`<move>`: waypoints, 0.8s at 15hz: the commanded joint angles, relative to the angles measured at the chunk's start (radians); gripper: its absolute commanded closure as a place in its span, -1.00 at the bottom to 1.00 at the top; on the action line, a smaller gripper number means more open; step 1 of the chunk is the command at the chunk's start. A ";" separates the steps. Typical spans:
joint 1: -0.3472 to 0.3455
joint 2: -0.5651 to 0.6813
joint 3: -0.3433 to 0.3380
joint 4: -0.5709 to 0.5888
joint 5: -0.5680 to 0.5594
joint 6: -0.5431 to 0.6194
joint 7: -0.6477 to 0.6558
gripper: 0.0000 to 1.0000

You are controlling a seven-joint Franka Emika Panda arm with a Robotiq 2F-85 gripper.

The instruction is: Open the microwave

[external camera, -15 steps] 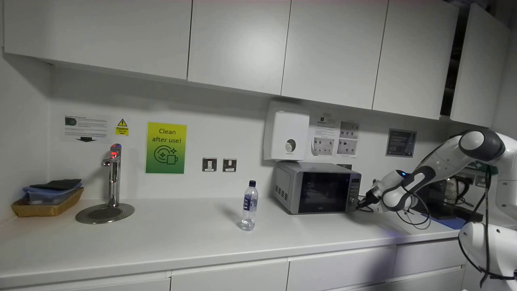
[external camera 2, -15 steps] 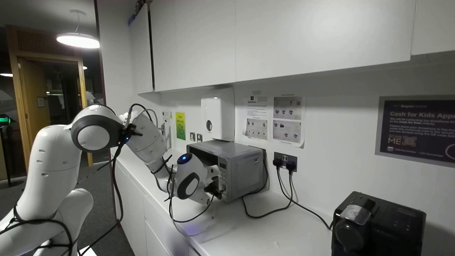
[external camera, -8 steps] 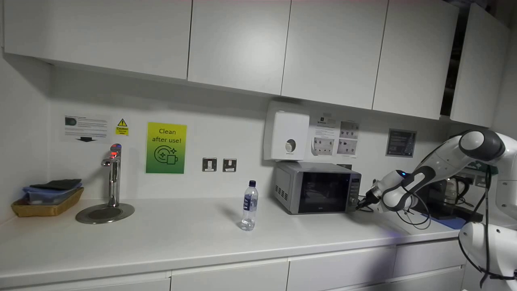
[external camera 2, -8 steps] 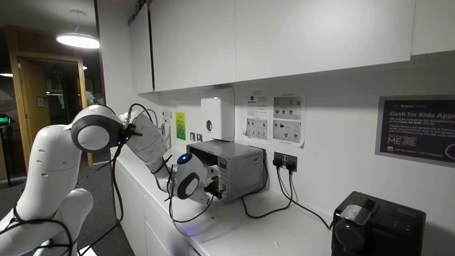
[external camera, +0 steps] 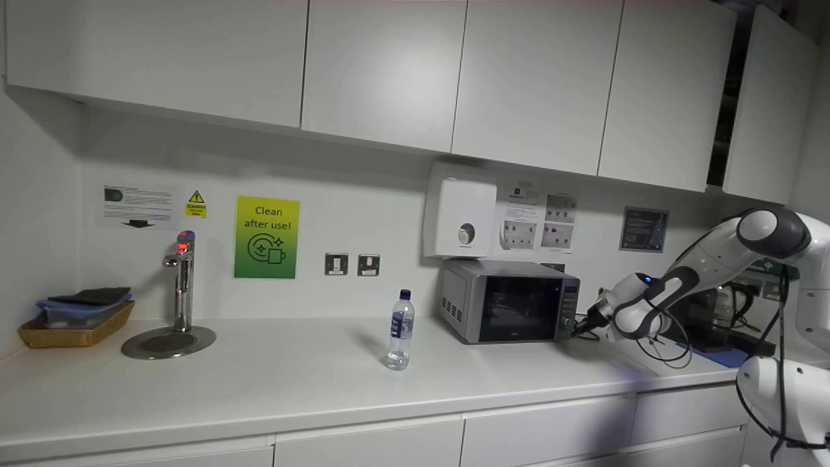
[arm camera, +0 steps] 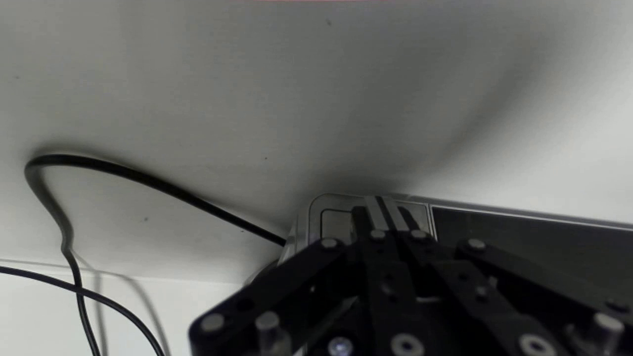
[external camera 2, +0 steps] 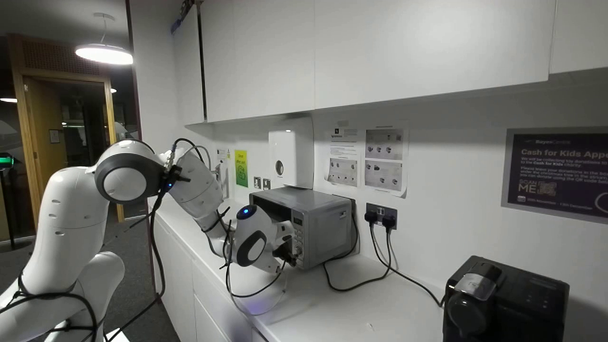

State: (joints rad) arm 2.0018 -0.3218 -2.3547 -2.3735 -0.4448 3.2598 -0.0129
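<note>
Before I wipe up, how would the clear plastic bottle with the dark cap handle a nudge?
Standing tall and narrow, the bottle would probably tip easily; its round body might then roll; its clear plastic may flex.

In an exterior view, microwave (external camera: pixel 519 308) on counter (external camera: pixel 259 379), bottle (external camera: pixel 400 332) left, tool (external camera: pixel 575 333) right.

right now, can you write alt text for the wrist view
Closed black robot fingers point at the front of a silver-grey boxy microwave, beside its dark glass door; contact is unclear. At left, a looping black cable lies on a white countertop.
</note>
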 commanded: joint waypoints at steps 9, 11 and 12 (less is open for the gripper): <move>0.067 0.005 -0.048 0.008 -0.003 0.019 -0.007 1.00; 0.089 0.009 -0.066 0.007 -0.004 0.020 -0.008 1.00; 0.101 0.011 -0.077 0.007 -0.004 0.021 -0.008 1.00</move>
State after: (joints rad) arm 2.0528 -0.3217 -2.3820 -2.3743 -0.4448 3.2614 -0.0130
